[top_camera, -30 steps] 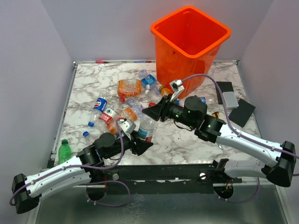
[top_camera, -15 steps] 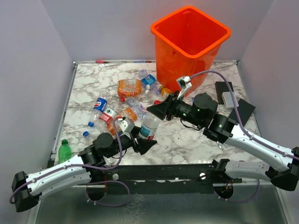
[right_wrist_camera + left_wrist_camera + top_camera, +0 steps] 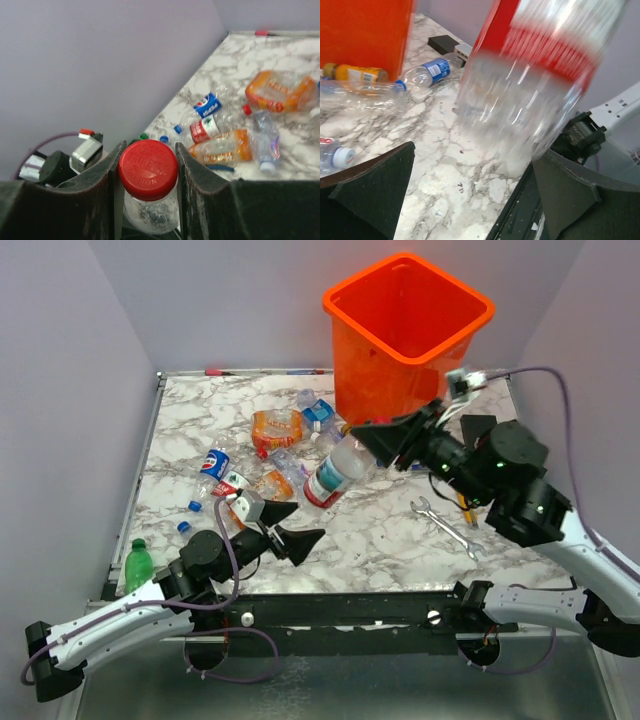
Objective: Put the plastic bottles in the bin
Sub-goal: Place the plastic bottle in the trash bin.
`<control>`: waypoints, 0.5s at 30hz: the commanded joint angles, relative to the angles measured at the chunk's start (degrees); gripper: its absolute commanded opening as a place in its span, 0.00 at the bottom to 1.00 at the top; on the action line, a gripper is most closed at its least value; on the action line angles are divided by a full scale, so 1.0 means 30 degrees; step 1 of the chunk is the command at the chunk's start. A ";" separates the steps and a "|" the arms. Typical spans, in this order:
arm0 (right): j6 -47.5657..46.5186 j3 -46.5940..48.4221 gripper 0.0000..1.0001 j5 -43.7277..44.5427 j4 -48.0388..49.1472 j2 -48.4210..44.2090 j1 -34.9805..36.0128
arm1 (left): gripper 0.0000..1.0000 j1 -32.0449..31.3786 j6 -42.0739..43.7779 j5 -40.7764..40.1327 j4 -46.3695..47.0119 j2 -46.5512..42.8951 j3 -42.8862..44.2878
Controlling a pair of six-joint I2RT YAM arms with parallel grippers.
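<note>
My right gripper [image 3: 368, 437] is shut on the red cap [image 3: 148, 169] of a clear plastic bottle [image 3: 335, 472] with a red label. It holds the bottle tilted in the air, just left of the orange bin [image 3: 405, 330]. In the left wrist view that bottle [image 3: 535, 90] is blurred and hangs above the marble, clear of both fingers. My left gripper [image 3: 300, 522] stands wide open near the table's front edge with nothing in it. Several more bottles lie at the left middle: a Pepsi one [image 3: 207, 105], a red-labelled one [image 3: 205, 129], orange ones [image 3: 277, 427].
A steel wrench [image 3: 445, 525] lies on the marble to the right of centre. Flat black and grey pieces [image 3: 510, 470] sit by the right edge. A green bottle [image 3: 137, 562] lies at the front left corner. Bottles with blue caps [image 3: 186, 526] lie nearby.
My left gripper has opened and let go of the red-labelled bottle. The right arm has carried it up and to the right toward the bin, uncovering the wrench.
</note>
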 commanded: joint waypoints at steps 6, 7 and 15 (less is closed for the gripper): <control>-0.7548 0.7252 0.00 0.7229 -0.0786 0.2053 0.0163 | 0.99 0.0168 0.0843 -0.3293 -0.1356 -0.2030 0.0148; -0.8878 0.7361 0.00 0.8250 0.0288 0.2214 0.0163 | 0.99 0.0168 0.0912 -0.3478 -0.1387 -0.2191 0.0135; -1.0928 1.2561 0.00 0.7726 0.3782 0.7088 -0.5962 | 0.99 0.0168 0.1222 -0.4648 -0.1987 -0.2399 0.0301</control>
